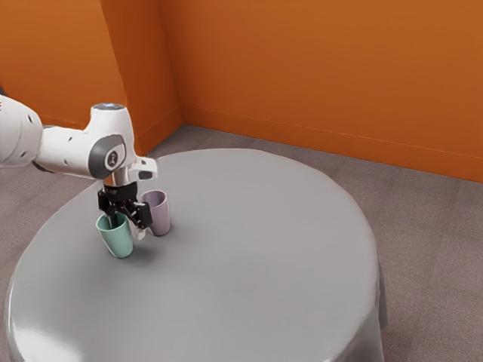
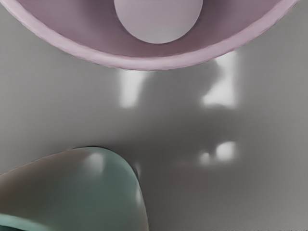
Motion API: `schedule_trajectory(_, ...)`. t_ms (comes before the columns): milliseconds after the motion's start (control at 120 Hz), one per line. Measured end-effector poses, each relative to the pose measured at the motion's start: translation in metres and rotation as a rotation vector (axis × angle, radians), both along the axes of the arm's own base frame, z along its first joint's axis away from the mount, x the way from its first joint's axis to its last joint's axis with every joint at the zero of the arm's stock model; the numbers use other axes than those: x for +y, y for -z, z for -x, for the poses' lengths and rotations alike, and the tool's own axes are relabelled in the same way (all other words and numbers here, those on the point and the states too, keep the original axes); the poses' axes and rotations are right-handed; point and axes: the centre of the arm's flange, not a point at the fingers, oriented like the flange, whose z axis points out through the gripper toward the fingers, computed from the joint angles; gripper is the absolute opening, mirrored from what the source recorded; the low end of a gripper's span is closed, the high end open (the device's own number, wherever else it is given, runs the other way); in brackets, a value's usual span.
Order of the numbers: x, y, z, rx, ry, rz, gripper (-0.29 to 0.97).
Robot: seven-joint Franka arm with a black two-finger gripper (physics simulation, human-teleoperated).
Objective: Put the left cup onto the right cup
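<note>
No writing, label, brand, number or sign can be read in either view. The only mark is a small round emblem on the arm's grey joint cap (image 1: 110, 156), which hangs over the table (image 1: 256, 271) at about ten o'clock from its centre. The emblem is too small to make out.
</note>
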Motion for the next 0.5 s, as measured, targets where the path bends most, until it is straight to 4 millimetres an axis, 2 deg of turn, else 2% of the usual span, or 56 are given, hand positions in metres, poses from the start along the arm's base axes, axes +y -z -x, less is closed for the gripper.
schedule_trajectory(242, -0.0008, 0.0055, -0.0003, 0.002, 0.004, -0.001, 0.65)
schedule_trajectory(500, 0.0000, 0.0059, -0.0008, -0.001, 0.004, -0.001, 0.28)
